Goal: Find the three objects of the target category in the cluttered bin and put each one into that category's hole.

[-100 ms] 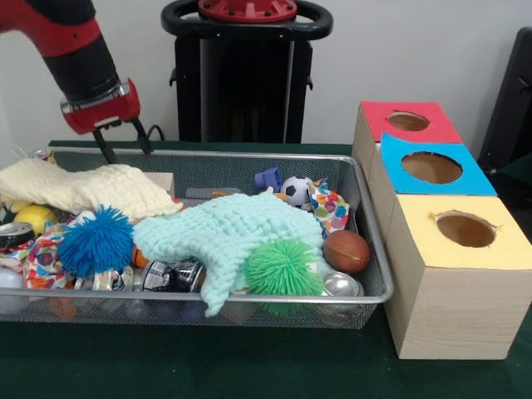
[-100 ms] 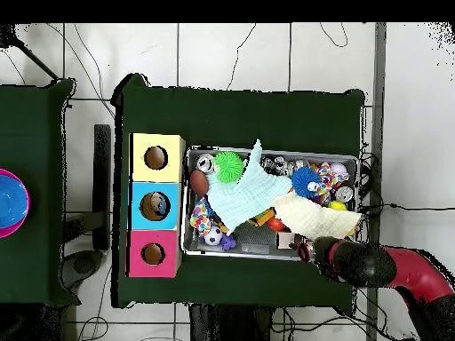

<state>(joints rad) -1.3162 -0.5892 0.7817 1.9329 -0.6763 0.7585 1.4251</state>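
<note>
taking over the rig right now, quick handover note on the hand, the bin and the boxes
Hand: open, empty, hovering over the back corner of the wire bin, above the cream cloth.
Bin: still cluttered. A mint cloth covers the middle; in view are a blue spiky ball, a green spiky ball, a small soccer ball, a brown ball and cans along the front.
Boxes: red box, blue box and yellow box stand in a row beside the bin. The overhead view shows something in the blue hole; the other two look empty.
Left: target category not evident; searching and sorting remain.
</note>
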